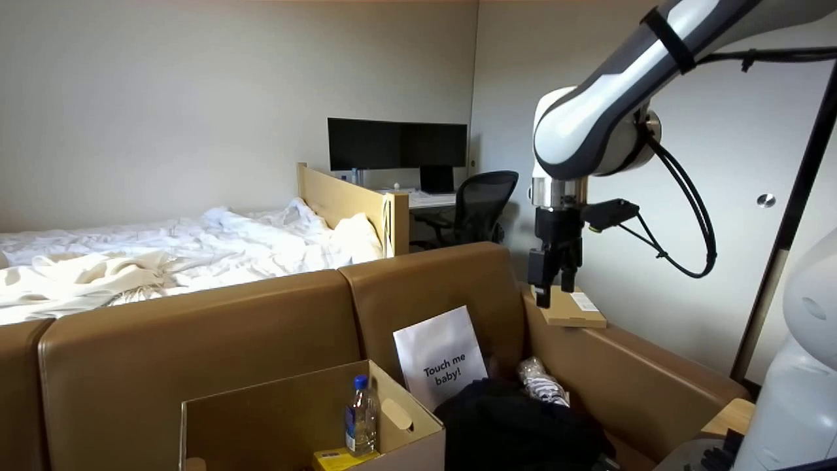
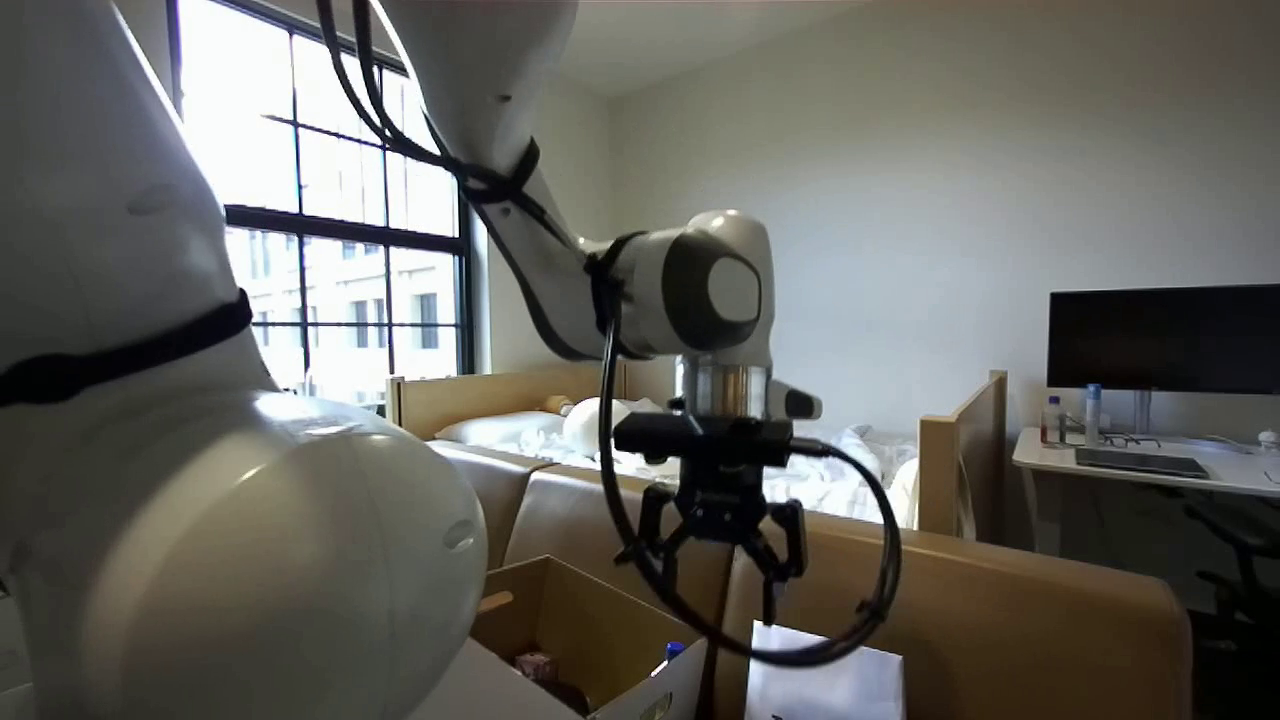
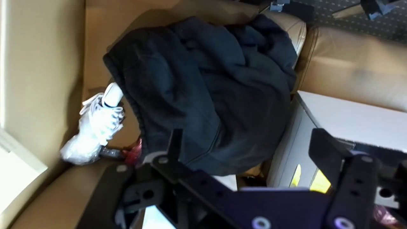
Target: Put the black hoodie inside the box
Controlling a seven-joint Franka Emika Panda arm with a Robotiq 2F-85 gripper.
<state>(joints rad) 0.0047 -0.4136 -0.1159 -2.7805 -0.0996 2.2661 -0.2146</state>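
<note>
Below the wide-spread jaws, the hoodie (image 3: 203, 95) lies just beside the box (image 1: 274, 418)

Nearest, the gripper (image 3: 248, 136) points down, its jaws wide and holding nothing. Under it, well apart, is the hoodie on the sofa (image 1: 209, 347) seat; in the wrist view most of it shows past the jaws, and the jaw on the box side overlaps the box. The grasp, I judge, calls for a shift toward the hoodie's middle before going down. Bunched as it is, the hoodie gives no plain long axis: limp, matte black fabric, soft folds, a ribbed-looking edge. Whether it touches the box, I cannot tell. Stiff and straight-walled, the box shows brown cardboard inside and holds a clear, blue-capped bottle (image 1: 361, 422). Beyond come a white bundle (image 3: 95, 127) in crinkly plastic, a flat white sign (image 1: 441, 353) against the sofa's smooth brown back, and rumpled bedding (image 1: 248, 239).
</note>
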